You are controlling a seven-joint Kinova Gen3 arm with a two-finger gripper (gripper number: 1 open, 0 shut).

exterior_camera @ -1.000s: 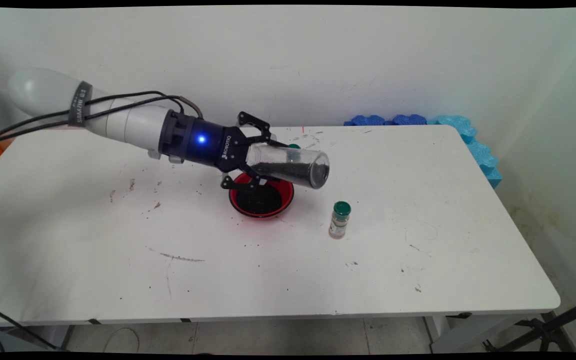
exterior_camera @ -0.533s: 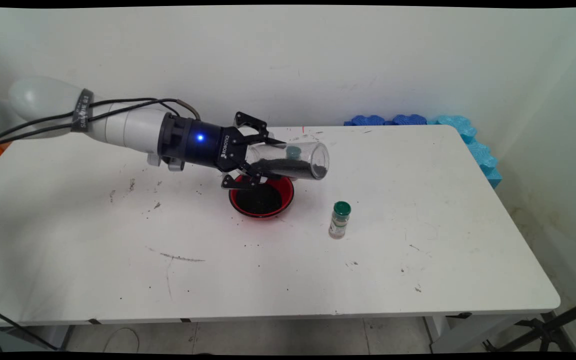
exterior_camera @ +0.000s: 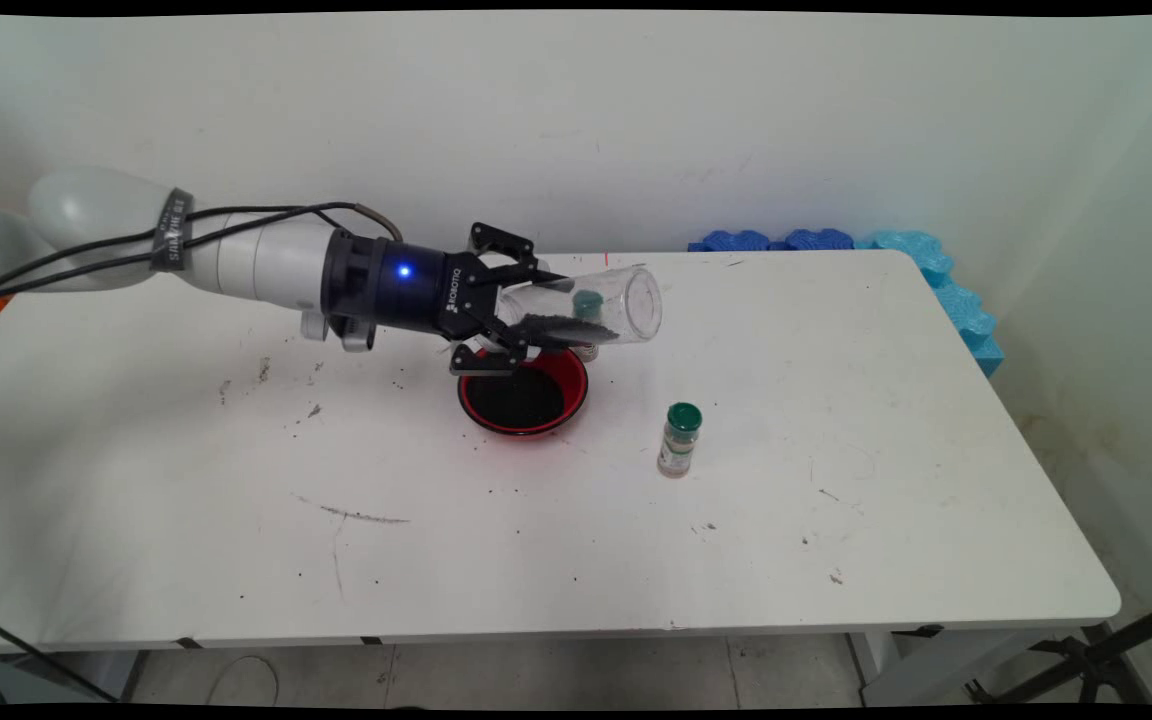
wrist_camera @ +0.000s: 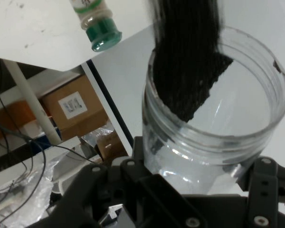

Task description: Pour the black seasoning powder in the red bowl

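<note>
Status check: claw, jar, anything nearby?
Claw shut on clear jar, tilted above red bowl. Dark grains inside. Green-capped bottle stands clear.

Behind the clear jar (exterior_camera: 581, 313) in the main view stands a second green-capped bottle (exterior_camera: 588, 303), seen through the glass and just below it; its body is mostly hidden, and its label cannot be read. The jar's mouth is covered by the gripper (exterior_camera: 511, 318). The red bowl's (exterior_camera: 570, 385) far rim, below the jar, is hidden by the gripper's linkage. In the hand view, the jar's bottom is masked by the linkage, and the green-capped bottle (wrist_camera: 96, 23) left of the jar is cut off by the top edge.
</note>
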